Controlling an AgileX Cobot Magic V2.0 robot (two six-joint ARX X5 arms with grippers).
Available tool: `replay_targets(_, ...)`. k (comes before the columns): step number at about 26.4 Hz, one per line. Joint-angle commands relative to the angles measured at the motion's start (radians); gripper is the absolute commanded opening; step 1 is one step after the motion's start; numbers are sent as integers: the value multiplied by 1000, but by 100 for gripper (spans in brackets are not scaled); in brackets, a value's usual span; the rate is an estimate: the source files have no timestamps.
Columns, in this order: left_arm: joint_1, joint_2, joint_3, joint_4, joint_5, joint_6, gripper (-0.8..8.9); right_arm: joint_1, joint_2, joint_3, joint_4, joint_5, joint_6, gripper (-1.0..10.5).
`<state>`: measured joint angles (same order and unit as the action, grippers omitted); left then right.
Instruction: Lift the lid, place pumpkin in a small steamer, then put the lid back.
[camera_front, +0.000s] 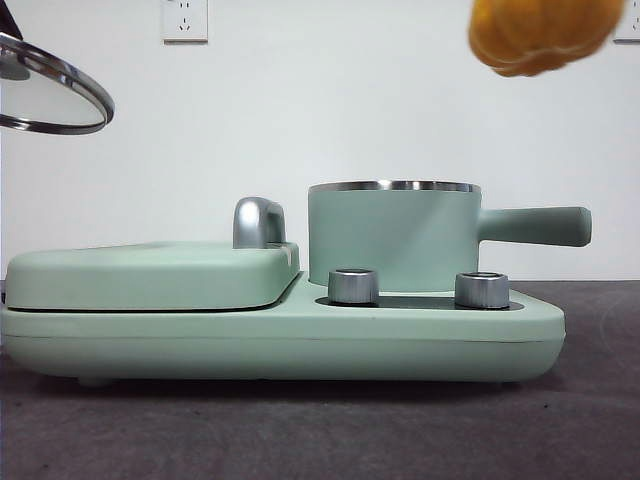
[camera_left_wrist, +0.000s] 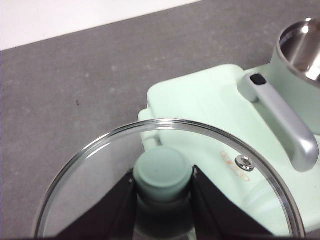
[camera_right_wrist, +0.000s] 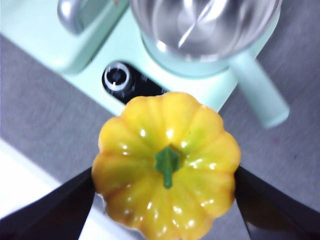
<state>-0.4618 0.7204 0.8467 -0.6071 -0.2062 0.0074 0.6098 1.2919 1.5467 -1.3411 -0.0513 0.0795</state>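
The small steamer (camera_front: 392, 238) stands uncovered on the mint-green base, its long handle (camera_front: 535, 226) sticking out to the right; its steel inside (camera_right_wrist: 205, 22) is empty. High at the top left hangs the glass lid (camera_front: 52, 92), my left gripper (camera_left_wrist: 162, 187) shut on its mint knob (camera_left_wrist: 162, 172). The yellow-orange pumpkin (camera_front: 540, 35) floats at the top right, above and right of the pot. In the right wrist view my right gripper (camera_right_wrist: 165, 192) is shut on the pumpkin (camera_right_wrist: 166, 165), green stem facing the camera.
The flat griddle cover (camera_front: 150, 272) with its chrome handle (camera_front: 258, 222) fills the left half of the base (camera_front: 300, 345). Two steel dials (camera_front: 353, 286) (camera_front: 481, 290) sit in front of the pot. Dark grey table around, white wall behind.
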Motion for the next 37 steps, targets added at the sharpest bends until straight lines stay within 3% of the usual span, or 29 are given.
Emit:
replay_targets(1,-2,-1,15,31,-4,6,16,-7,71,77,-43,0,-39,360)
replay_targets(10,-2,-1,15,31,-4,6,16,-43,276,200,96,0,-108,360)
replay_targets(21,-2,-1,15,56,-4,7,16,-67,444,203,241,0,-170,360)
replay_targets(37,-2,-1,15,55,-4,6,16,-84,597,203,409,-13,-192,360)
